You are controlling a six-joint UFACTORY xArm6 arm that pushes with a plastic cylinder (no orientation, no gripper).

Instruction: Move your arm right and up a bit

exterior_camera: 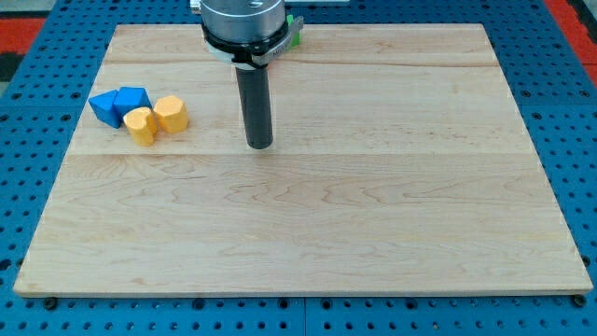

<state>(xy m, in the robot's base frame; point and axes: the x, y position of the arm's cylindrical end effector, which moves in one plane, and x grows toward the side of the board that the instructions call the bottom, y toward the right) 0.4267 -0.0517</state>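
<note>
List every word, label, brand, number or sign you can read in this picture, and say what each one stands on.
None: no readable text shows on the wooden board, the two blue blocks, the two yellow blocks, the rod with my tip, or the blue pegboard around the board.

The surface (308,224) is pale wood with fine grain lines; two blocks (105,108) (134,97) are bright blue; two rounded blocks (141,125) (172,113) are orange-yellow; my tip (259,146) is dark grey, almost black; the perforated base (578,112) around is blue
</note>
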